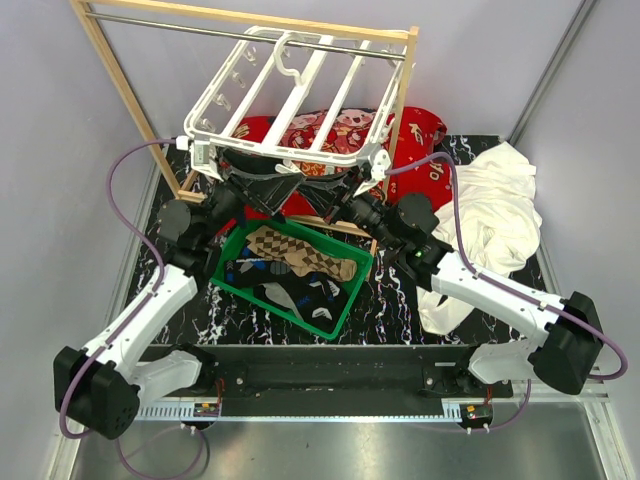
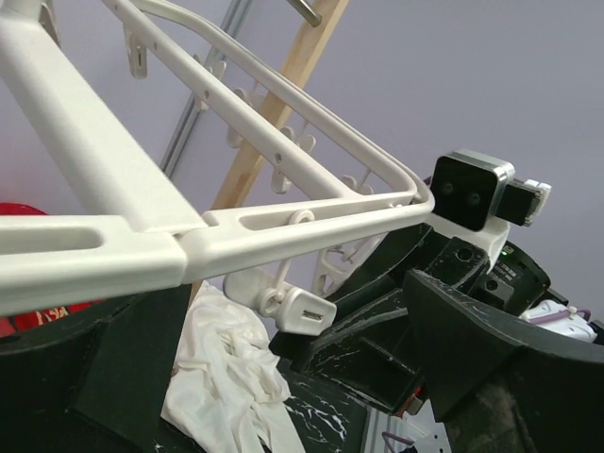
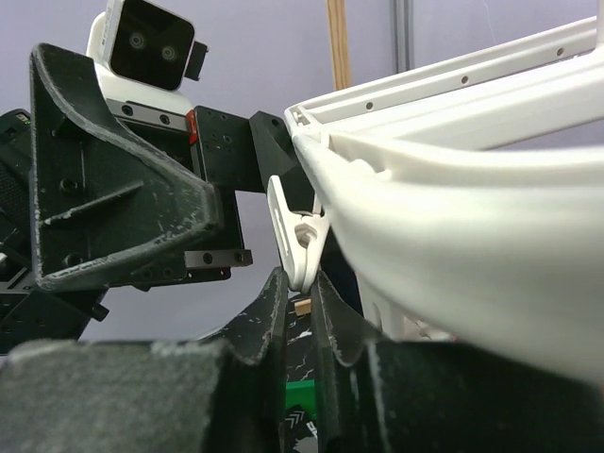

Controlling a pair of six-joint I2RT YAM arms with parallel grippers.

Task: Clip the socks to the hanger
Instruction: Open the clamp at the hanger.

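Note:
The white slatted hanger (image 1: 300,100) hangs tilted from the rod, its front rail low over both grippers. The socks, a brown argyle one (image 1: 300,258) and dark ones (image 1: 290,295), lie in the green basket (image 1: 356,298). My right gripper (image 1: 345,200) sits under the front rail; in the right wrist view it (image 3: 302,278) is shut on the lower tip of a dangling white clip (image 3: 300,231). My left gripper (image 2: 297,283) stands open just below the hanger rail (image 2: 94,236), with the same clip (image 2: 297,307) hanging between its fingers. Neither gripper holds a sock.
A wooden rack (image 1: 110,75) with a metal rod (image 1: 180,25) carries the hanger. A red printed cloth (image 1: 420,130) lies behind the basket, a big white cloth (image 1: 495,215) to the right. The two grippers face each other closely, and the left arm's camera (image 3: 146,42) is near.

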